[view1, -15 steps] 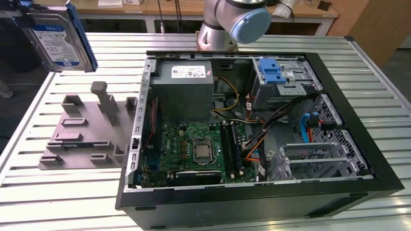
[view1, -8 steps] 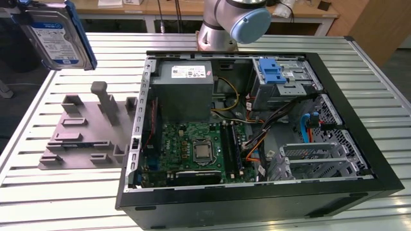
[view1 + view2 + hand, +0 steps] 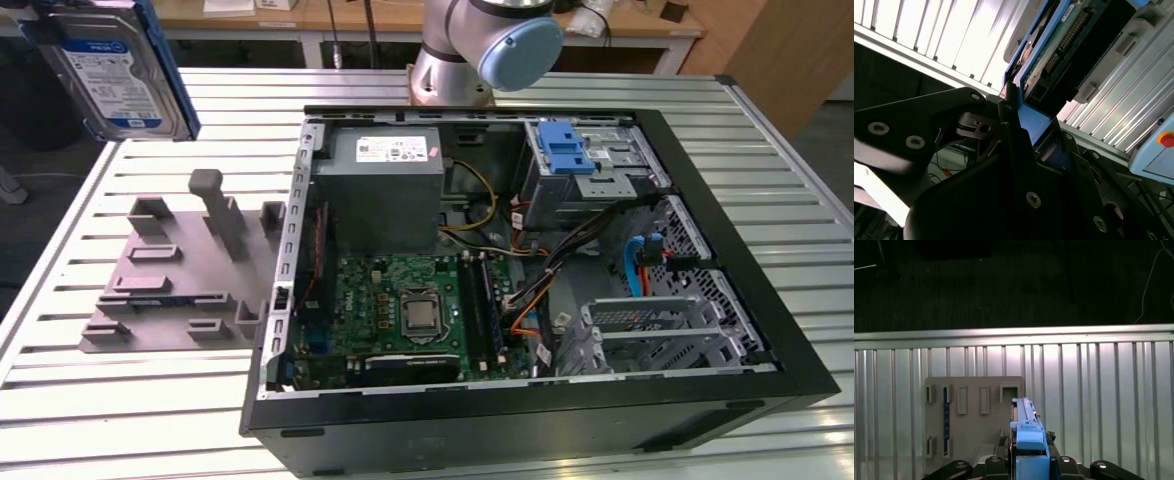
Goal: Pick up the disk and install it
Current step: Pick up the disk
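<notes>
The jaws pinch the disk [image 3: 118, 70] by its blue carrier, edge-up at the upper left of the exterior view, clear of the bench [image 3: 747, 130] and well apart from the computer case [image 3: 534, 420]. With so narrow a hold on plastic, it could tilt or slip in transit.

Fixture plate [image 3: 160, 290] on table [image 3: 134, 420], computer case [image 3: 534, 250] at the exterior view's right; disk [image 3: 114, 65] above plate

The arm [image 3: 483, 42] holds its end effector [image 3: 1031, 464] clamped edge-on around the disk [image 3: 1028, 432], fingers [image 3: 1010, 122] pressed against it.
</notes>
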`<state>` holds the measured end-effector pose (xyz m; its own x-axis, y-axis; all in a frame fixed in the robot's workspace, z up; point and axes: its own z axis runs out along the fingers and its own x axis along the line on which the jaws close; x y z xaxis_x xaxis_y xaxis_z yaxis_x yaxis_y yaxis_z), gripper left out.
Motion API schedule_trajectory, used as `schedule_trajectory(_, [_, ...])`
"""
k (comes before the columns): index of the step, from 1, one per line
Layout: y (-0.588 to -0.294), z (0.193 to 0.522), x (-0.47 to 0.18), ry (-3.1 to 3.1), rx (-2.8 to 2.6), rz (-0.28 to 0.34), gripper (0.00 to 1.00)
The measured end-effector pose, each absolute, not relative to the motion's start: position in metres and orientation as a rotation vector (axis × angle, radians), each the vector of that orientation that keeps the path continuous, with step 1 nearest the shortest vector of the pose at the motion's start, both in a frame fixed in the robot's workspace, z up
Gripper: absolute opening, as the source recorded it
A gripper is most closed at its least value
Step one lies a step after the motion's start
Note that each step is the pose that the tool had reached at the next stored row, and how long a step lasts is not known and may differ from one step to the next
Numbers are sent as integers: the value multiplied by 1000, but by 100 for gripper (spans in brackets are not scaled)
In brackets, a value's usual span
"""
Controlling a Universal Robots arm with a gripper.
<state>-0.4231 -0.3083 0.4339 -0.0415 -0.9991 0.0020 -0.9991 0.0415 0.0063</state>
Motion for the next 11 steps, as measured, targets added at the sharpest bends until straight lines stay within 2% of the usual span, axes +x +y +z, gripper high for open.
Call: schedule_trajectory(11, [-307, 443, -423, -2263, 2171, -5, 36])
